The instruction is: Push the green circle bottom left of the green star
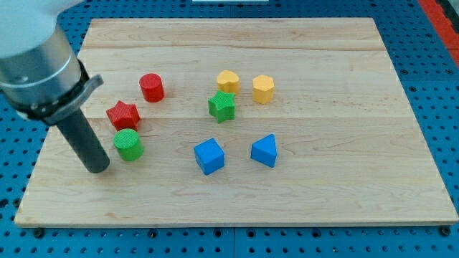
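The green circle [129, 145] stands on the wooden board at the view's left of centre. The green star [222, 106] lies near the board's middle, up and to the right of the circle. My tip [97, 169] rests on the board just left of the green circle and slightly below it, a small gap apart. The rod rises up-left to the grey arm body at the view's top left corner.
A red star [122, 114] sits just above the green circle, a red circle [151, 87] higher up. A yellow heart [228, 80] and a yellow hexagon [263, 89] lie by the green star. A blue cube [209, 156] and a blue triangle [265, 150] lie below it.
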